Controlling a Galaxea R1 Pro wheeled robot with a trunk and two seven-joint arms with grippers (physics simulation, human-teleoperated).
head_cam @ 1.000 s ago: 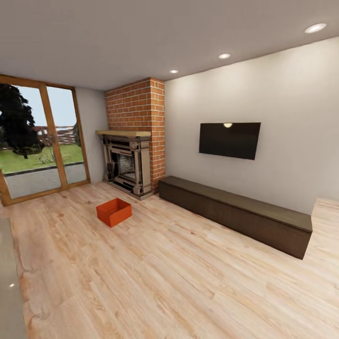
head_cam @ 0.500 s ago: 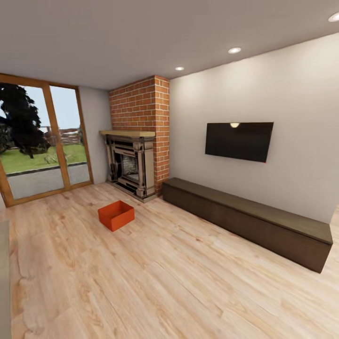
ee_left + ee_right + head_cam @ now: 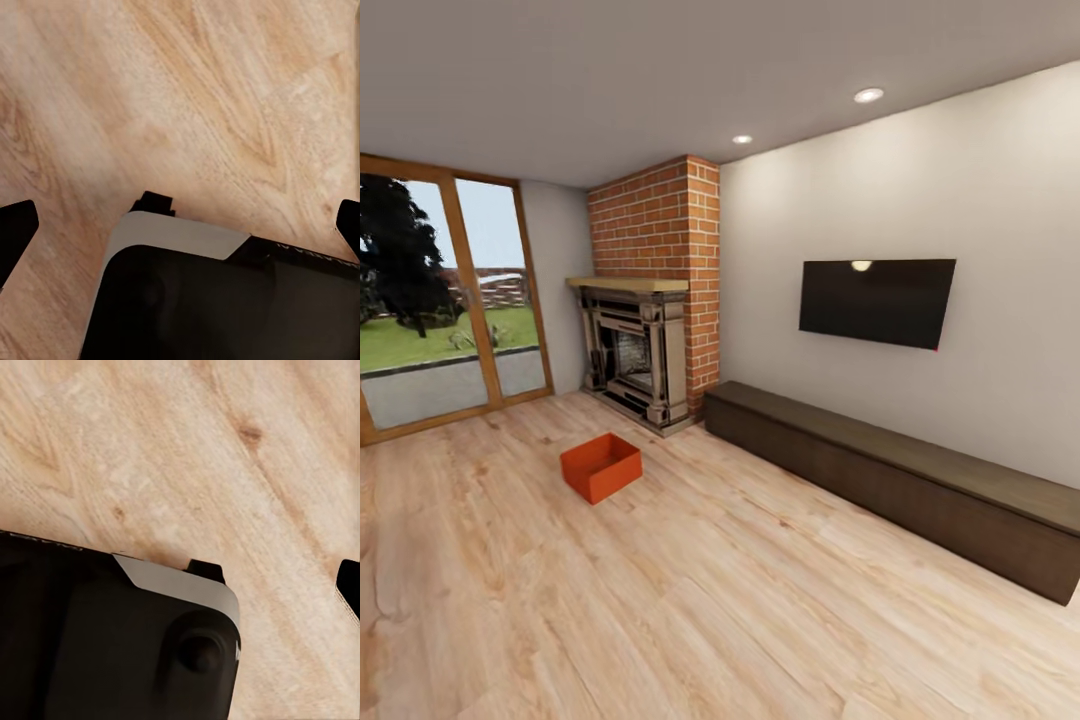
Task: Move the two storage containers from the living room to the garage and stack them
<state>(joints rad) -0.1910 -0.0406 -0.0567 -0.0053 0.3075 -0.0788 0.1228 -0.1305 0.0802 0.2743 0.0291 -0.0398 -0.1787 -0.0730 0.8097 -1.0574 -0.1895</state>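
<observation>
Still the approach step: one storage container sits before the fireplace; next, drive closer, with both hands spread and empty.

Red brick chimney with carved stone fireplace in the corner. Left of it: wood-framed glass doors, lawn and dark tree outside. Right of it: long dark wooden cabinet along the pale wall, flat black wall-mounted TV above. Round recessed ceiling lights.
</observation>
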